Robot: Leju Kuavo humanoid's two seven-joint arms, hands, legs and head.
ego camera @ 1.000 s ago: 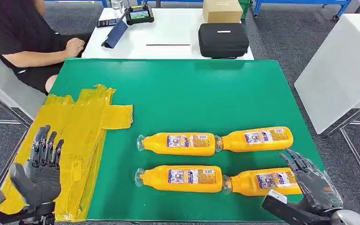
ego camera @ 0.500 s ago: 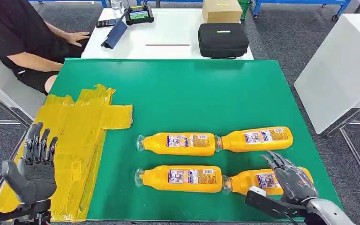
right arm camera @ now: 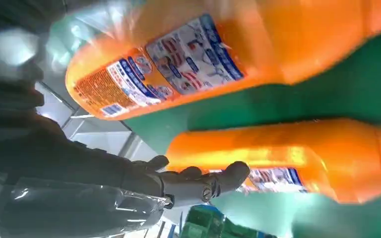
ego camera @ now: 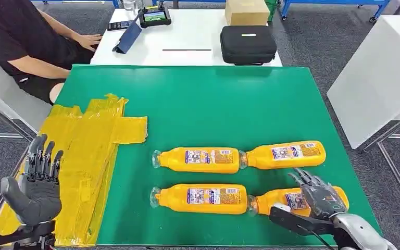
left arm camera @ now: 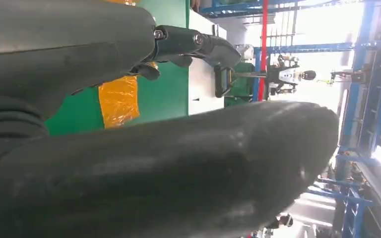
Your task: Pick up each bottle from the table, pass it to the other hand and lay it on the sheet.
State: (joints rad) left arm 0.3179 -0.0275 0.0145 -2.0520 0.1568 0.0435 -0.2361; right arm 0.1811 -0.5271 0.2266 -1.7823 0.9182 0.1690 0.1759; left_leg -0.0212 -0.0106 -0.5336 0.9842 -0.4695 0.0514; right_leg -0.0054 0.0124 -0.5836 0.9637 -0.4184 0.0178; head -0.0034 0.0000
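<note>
Head view: four orange bottles lie on their sides on the green worktop (ego camera: 213, 104), two rows of two. Far row: far-left bottle (ego camera: 198, 160) and far-right bottle (ego camera: 284, 154), end to end. Near row: near-left bottle (ego camera: 200, 198) and near-right bottle (ego camera: 291, 200). The right hand (ego camera: 317, 200) lies over the near-right bottle, fingers spread above it, thumb low on the near side; grip not closed. The left hand (ego camera: 36, 185) is raised, palm up, fingers wide and holding nothing, above the yellow sheet (ego camera: 91, 151) at the worktop's left edge. A person (ego camera: 21, 47) sits at the far left.

Left wrist view: the thumb (left arm camera: 178, 168) and dark fingers (left arm camera: 193, 42) are apart, nothing between them.

Right wrist view: the fingers (right arm camera: 203, 181) are clear of one bottle's side; a second bottle lies beside it.
</note>
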